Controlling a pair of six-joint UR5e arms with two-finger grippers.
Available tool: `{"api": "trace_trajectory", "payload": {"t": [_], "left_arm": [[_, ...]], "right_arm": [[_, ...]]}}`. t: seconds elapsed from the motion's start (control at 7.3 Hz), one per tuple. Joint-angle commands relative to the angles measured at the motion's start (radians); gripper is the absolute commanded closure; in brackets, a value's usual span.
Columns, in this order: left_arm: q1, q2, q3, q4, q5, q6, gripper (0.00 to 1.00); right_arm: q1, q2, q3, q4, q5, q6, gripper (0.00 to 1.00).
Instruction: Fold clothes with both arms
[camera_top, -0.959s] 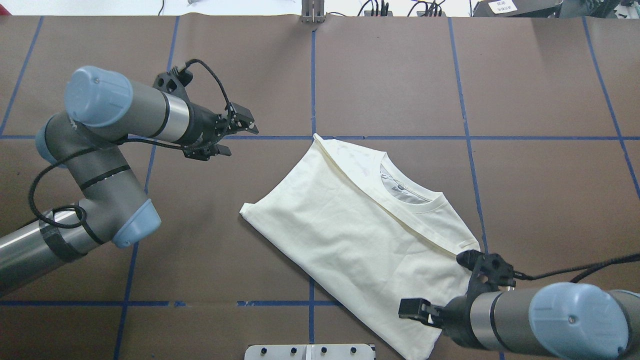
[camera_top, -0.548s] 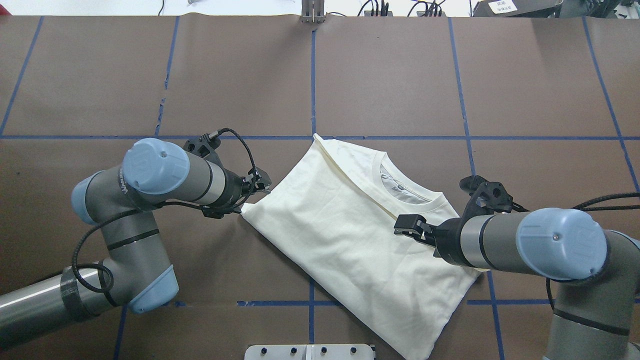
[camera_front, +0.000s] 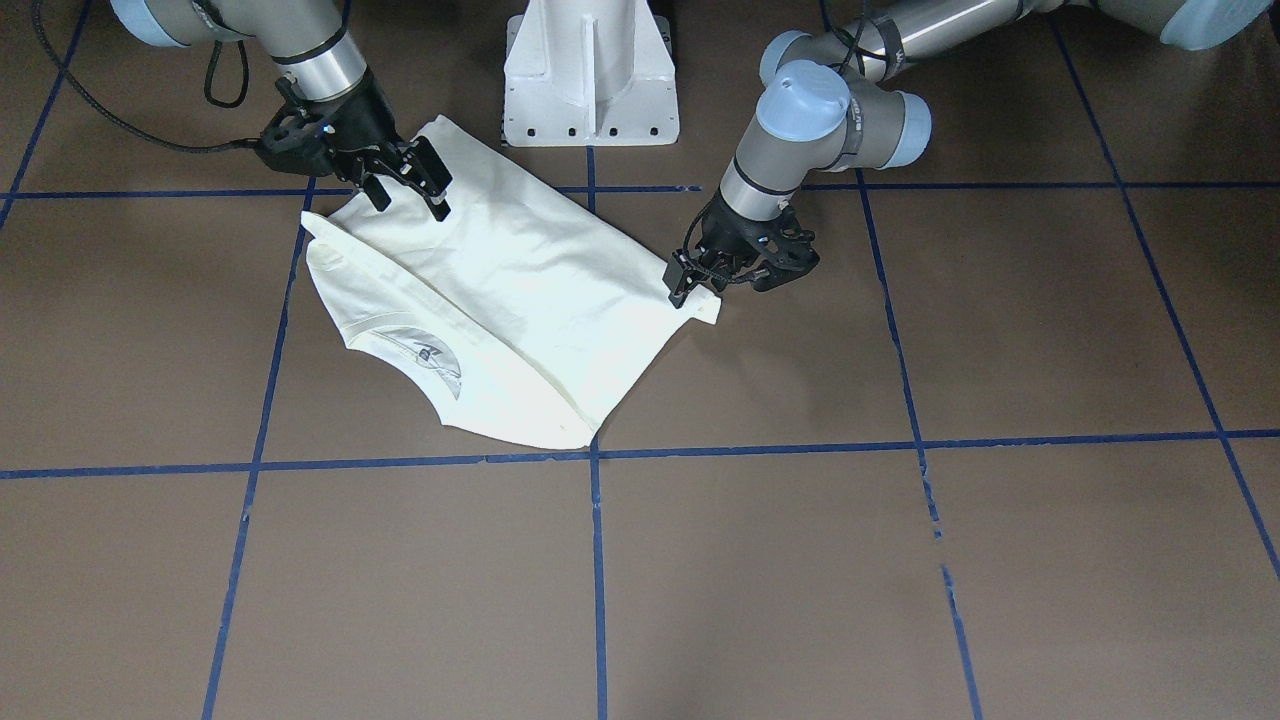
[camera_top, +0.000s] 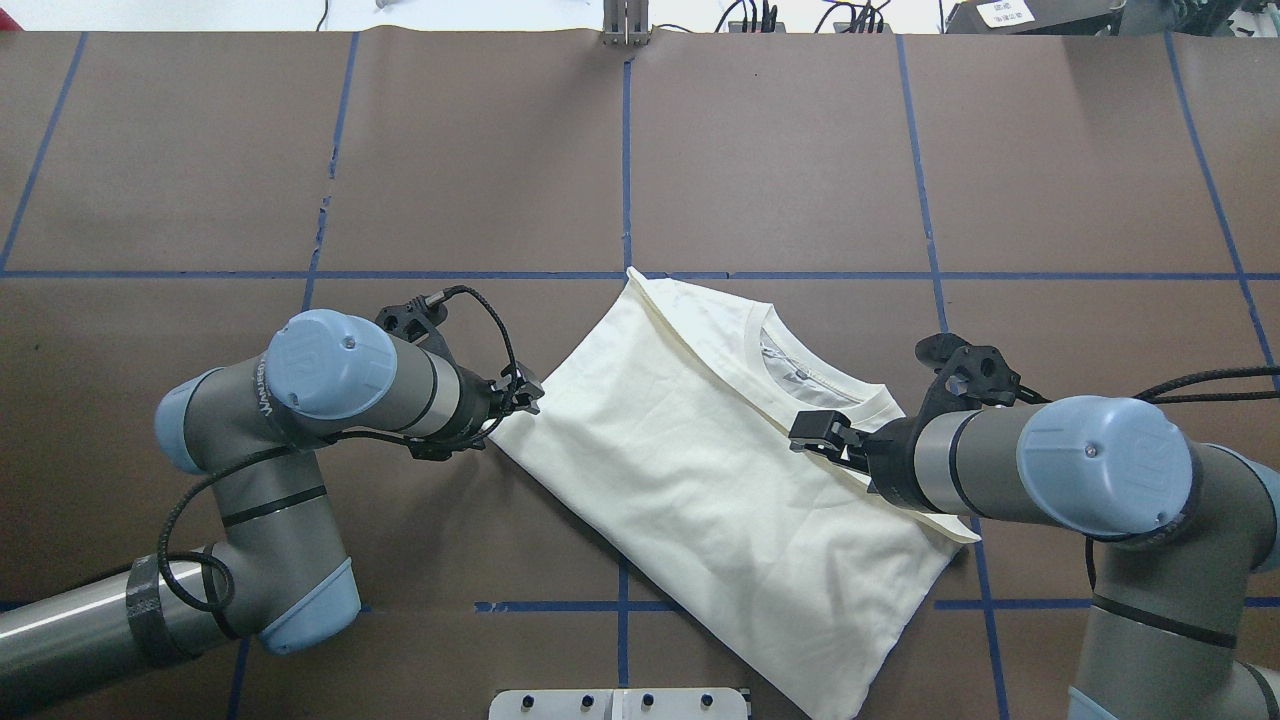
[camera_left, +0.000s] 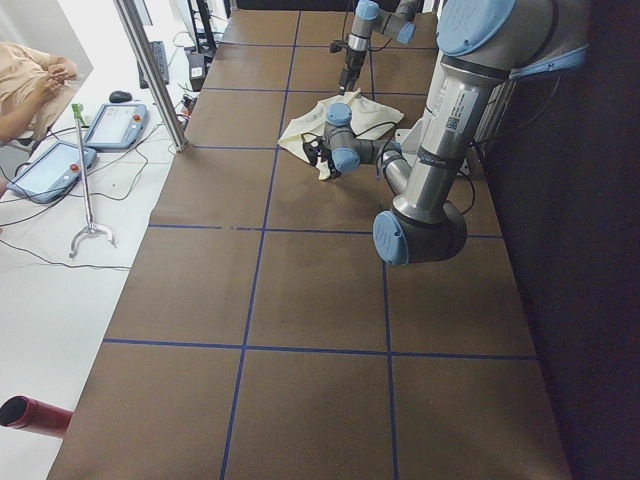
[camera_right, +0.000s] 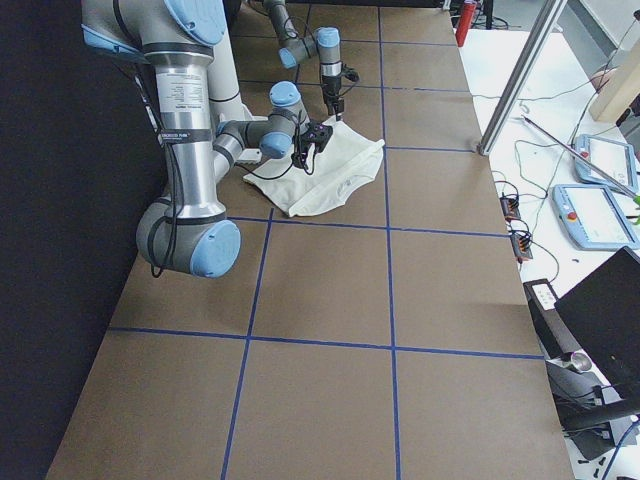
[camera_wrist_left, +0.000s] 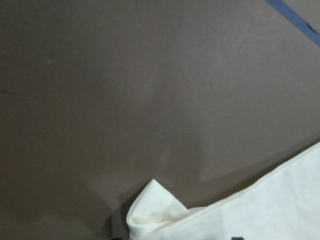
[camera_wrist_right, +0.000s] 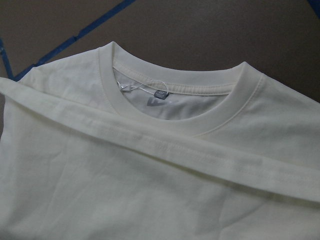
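The cream-white T-shirt (camera_top: 700, 470) lies folded and diagonal on the brown table, plain side up, with its collar (camera_top: 800, 375) toward the far right. A small grey print shows inside the collar. My left gripper (camera_top: 505, 410) points down at the shirt's left corner, which curls up in the left wrist view (camera_wrist_left: 155, 210). Its jaws seem apart on either side of that corner. My right gripper (camera_top: 812, 438) hovers open over the shirt just beside the collar (camera_wrist_right: 170, 95), holding nothing. In the front view the left gripper (camera_front: 690, 290) is at the corner and the right gripper (camera_front: 408, 195) is over the shirt (camera_front: 520, 270).
The white pedestal base (camera_front: 590, 70) stands at the table's near edge, just behind the shirt. A metal plate (camera_top: 620, 703) sits at that edge. Blue tape lines grid the brown table. A pole (camera_left: 150, 70) and tablets (camera_right: 600, 215) stand off the far side.
The left arm swung from the far left down to the shirt's left corner. The right gripper moved from the shirt's near right hem up to beside the collar.
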Motion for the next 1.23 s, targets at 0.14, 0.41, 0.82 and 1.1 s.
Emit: {"api": "trace_trajectory", "payload": {"t": [0.14,0.41,0.82,1.1], "left_arm": [[0.018,0.008,-0.032,0.057,0.066,0.003,1.00],[-0.002,0.004,-0.104,0.174,0.069,0.057,1.00],[-0.101,-0.002,-0.086,0.180,0.069,0.206,1.00],[-0.242,-0.116,0.106,0.088,0.066,0.276,1.00]], "right_arm": [[0.001,0.001,-0.009,0.002,-0.001,0.000,0.00],[0.001,0.001,-0.016,0.002,-0.004,0.001,0.00],[0.004,0.001,-0.019,0.002,-0.020,0.001,0.00],[0.007,0.036,-0.021,0.002,-0.067,0.010,0.00]]}}
